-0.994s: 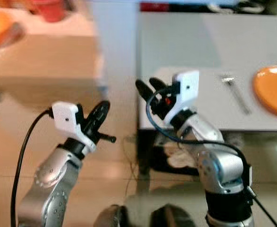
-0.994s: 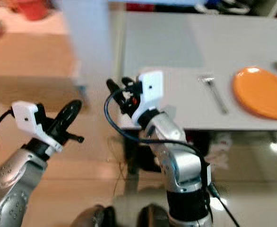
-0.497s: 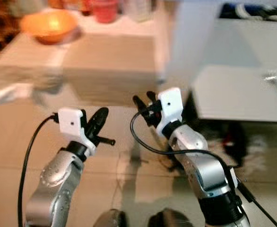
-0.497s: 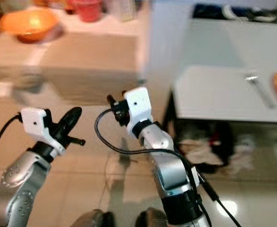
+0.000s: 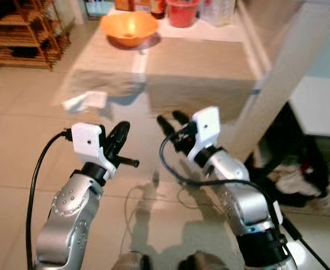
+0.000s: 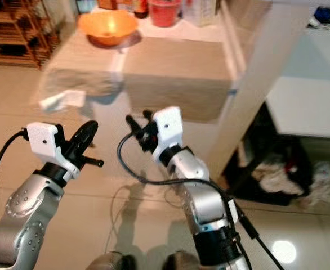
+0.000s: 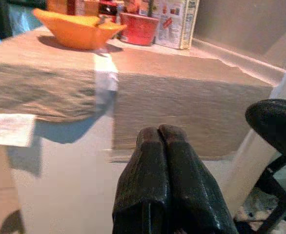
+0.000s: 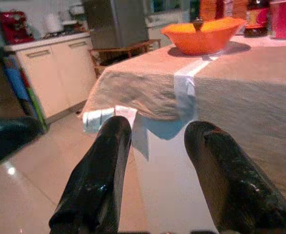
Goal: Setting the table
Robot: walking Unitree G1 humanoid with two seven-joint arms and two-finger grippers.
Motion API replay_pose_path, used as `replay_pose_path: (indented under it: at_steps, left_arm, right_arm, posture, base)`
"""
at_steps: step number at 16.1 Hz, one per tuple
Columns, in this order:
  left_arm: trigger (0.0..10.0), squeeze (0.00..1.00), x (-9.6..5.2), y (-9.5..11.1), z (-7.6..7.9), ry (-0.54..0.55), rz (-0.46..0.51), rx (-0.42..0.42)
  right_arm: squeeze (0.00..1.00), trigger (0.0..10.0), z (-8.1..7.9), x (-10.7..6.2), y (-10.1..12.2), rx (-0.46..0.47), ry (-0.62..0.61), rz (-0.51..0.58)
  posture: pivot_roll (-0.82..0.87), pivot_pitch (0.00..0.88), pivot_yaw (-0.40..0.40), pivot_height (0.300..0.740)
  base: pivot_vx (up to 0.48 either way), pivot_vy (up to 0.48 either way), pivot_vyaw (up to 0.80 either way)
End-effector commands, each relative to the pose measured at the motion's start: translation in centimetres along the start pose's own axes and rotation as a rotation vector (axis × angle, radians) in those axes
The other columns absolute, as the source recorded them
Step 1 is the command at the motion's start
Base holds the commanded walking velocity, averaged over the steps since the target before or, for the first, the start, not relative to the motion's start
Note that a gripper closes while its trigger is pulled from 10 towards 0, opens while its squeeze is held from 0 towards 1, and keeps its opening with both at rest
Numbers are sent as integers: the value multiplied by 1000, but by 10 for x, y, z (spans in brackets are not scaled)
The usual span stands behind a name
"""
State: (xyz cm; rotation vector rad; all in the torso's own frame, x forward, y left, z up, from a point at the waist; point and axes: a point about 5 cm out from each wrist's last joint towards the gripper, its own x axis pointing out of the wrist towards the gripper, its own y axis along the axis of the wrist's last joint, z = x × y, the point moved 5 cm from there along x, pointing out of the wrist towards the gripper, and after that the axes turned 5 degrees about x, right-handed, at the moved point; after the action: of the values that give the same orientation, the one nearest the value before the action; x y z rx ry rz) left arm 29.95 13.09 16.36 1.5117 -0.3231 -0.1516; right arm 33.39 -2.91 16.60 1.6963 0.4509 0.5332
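Beige cloth now fills the middle of the head views: a tabletop draped in a tan runner with a pale stripe lies straight ahead, where a second ago the grey table with the orange plate and fork was in front. That whole shift is the camera's, so the robot has turned away from the partly laid grey table; only its near corner remains at the right edge, behind a pale slanted post.

I judge this to be a fetching trip: one place setting is begun over there, and the robot is now facing the supply of further things.

On the far side of the clothed tabletop sits an orange bowl with something small in it, too unclear to name. Just beside it stand a red container, a dark bottle and a printed carton.

A white folded paper or cloth lies by the cloth's near left corner; whether it rests on the floor or hangs from the cloth I cannot tell.

Both arms are raised in front of the body over the tiled floor, short of the tabletop. The left gripper has its jaws pressed together on nothing. The right gripper has its jaws apart and empty, pointed toward the bowl.

More walking is needed before the bowl is within reach.
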Motion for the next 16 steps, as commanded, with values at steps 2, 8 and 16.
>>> replay_pose_path:
  at_steps: [2,8,16]
  left_arm:
    - [10000,0,0,6,-3,21,35,8]
    - [10000,0,-1,27,-11,26,121,59]
    - [10000,0,2,34,0,-26,145,68]
  right_arm:
    - [0,10000,10,-2,0,27,-31,9]
    - [0,10000,57,0,40,57,-226,164]
    - [0,10000,59,6,68,72,-217,254]
  posture:
    - [-41,108,8,740]
    - [-39,91,-5,740]
    - [-41,86,0,740]
  base:
    - [0,0,0]
    - [372,0,429]
    - [476,0,100]
